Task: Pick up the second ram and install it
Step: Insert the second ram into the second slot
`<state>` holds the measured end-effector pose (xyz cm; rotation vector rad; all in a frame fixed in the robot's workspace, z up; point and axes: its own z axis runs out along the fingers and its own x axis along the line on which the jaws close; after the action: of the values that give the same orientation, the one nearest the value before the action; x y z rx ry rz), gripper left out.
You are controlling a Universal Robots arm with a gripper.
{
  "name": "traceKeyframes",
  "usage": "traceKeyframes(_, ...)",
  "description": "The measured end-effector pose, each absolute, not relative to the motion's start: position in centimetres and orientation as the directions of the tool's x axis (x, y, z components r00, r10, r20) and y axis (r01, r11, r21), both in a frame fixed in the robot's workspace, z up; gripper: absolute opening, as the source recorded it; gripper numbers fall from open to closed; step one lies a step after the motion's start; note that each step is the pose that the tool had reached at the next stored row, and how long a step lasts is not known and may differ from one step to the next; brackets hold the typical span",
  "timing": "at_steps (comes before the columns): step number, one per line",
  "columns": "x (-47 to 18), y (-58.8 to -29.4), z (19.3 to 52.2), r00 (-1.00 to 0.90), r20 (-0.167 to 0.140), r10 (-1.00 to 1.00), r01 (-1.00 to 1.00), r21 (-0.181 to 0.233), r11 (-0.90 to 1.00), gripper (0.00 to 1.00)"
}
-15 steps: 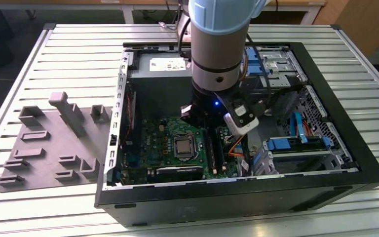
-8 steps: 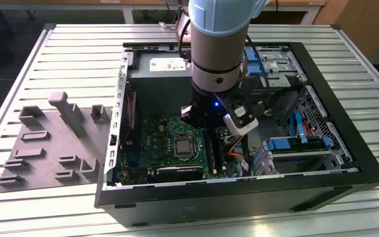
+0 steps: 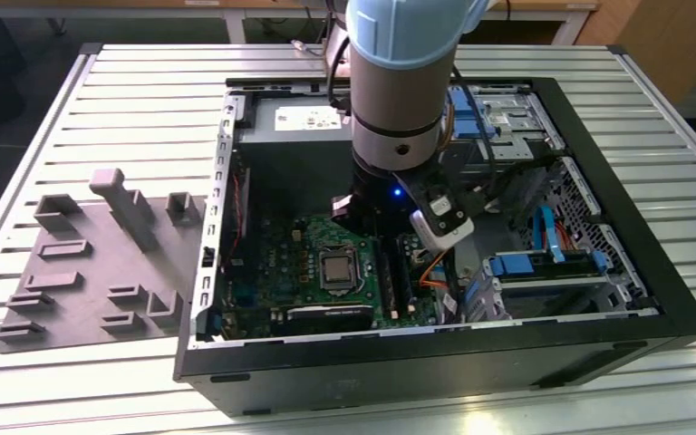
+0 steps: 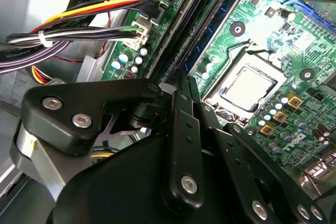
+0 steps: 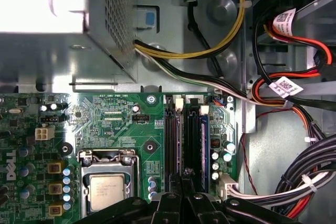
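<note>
While the open computer case (image 3: 590,299) lies flat, exposing the green motherboard (image 3: 312,272), the gripper (image 5: 181,195) hangs with fingers pinched narrowly together over the slots, apparently pressing the second ram (image 5: 195,145) into its socket.

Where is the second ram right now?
In the first wrist view the second ram stands edge-on in the motherboard's slots, between the processor socket and the cable bundle, directly beneath the gripper.
</note>
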<state>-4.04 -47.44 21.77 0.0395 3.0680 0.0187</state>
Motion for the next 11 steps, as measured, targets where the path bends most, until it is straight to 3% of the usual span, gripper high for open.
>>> traceKeyframes(11, -4.04, -47.44, 21.54, -0.997, -0.073, 0.026, 0.025, 0.013, 1.000, 0.12)
